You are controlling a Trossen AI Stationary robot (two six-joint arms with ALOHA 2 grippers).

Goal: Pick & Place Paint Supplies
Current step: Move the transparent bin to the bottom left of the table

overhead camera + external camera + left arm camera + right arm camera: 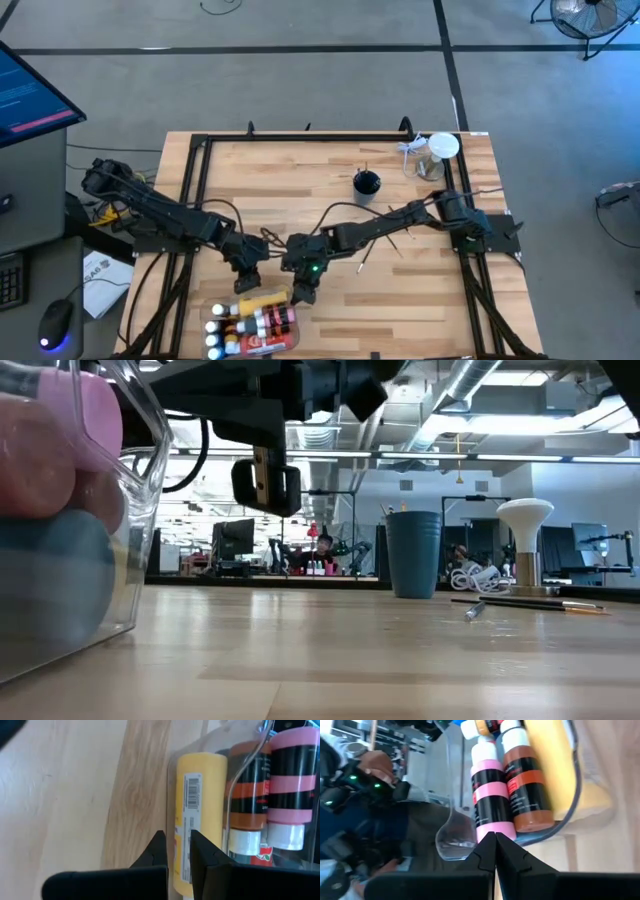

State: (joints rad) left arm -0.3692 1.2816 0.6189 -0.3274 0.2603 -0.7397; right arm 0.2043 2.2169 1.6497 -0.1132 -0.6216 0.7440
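A clear container near the table's near edge holds several paint bottles lying on their sides, among them a pink-banded one and a brown one. The big yellow bottle lies on its side along the container's far side. My left gripper hovers over the yellow bottle, open by a narrow gap. My right gripper is shut, just off the container's right far corner, pointing at the pink and brown bottles. Thin brushes lie on the table farther right.
A dark blue cup with brushes in it stands mid-table, also seen in the low view. A clear jar with a white lid sits by the far right corner. A black frame borders the tabletop. A person shows beyond the table.
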